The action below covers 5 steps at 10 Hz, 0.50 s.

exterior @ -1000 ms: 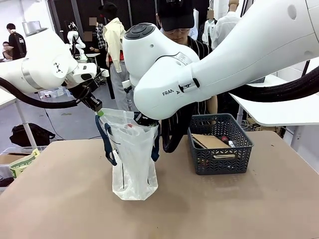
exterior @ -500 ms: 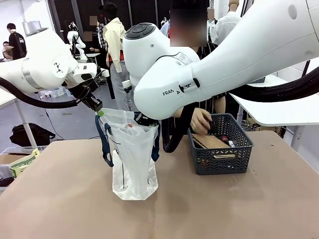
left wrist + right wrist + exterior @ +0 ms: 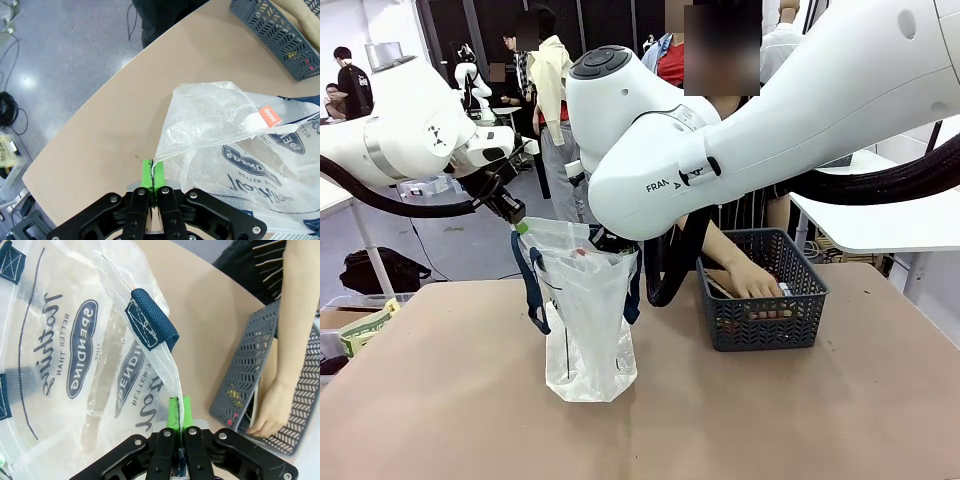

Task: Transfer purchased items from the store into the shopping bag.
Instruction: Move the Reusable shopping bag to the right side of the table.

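The shopping bag point(image 3: 588, 322) stands upright on the tan table point(image 3: 440, 400), its see-through sides slack and its mouth pulled open between the 2 grippers. At the bag's top corner on the robot's left side, the left gripper point(image 3: 151, 171) has its fingers fully closed, with a thin fold of the bag's rim pinched between the green pads point(image 3: 146, 172). On the opposite side of the bag's mouth, the right gripper point(image 3: 178, 412) is clamped just as tightly on the plastic rim, directly below a navy strap handle point(image 3: 150, 322) sewn to the bag. The right arm's large white body arches over the bag. A 2nd navy handle point(image 3: 531, 290) hangs down the bag's left face. To the right of the bag, near it but not touching, the dark grey lattice basket point(image 3: 760, 328) sits on the same table. The person's hand point(image 3: 752, 283) reaches down into that basket, palm lowered onto its contents. The purchased items point(image 3: 231, 389) lie in the basket, apart from the bag, and show through the lattice as small yellow and pink specks that are too small to identify.
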{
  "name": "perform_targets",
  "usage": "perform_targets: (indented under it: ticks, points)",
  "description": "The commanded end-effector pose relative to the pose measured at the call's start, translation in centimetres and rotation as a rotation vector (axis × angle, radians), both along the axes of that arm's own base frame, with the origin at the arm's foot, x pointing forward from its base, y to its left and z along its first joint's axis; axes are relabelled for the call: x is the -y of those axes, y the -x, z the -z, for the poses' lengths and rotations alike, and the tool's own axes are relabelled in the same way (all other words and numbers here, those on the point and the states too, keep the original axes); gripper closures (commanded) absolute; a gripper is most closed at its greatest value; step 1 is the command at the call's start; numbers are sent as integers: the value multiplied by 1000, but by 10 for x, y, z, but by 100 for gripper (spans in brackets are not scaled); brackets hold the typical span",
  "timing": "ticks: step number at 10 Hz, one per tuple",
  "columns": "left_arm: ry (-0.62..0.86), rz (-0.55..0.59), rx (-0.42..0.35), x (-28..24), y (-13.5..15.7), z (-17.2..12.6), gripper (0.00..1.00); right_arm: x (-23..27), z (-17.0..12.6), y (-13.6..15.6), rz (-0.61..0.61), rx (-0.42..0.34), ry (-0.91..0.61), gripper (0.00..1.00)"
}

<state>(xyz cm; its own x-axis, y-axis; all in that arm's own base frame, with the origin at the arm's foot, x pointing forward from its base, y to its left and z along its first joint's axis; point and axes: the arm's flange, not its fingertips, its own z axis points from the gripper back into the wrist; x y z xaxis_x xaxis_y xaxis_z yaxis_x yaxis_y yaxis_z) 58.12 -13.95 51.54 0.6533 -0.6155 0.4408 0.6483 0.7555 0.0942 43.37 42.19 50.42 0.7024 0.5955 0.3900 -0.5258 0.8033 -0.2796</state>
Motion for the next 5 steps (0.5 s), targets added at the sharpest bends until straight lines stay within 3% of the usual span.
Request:
perform_targets:
  ticks: [1, 5]
  points:
    - [11, -11, 15, -4, 4, 1, 100, 5, -1, 1, -10, -16, -4, 100]
    - [11, -11, 15, -4, 4, 1, 100, 5, -1, 1, -10, -16, -4, 100]
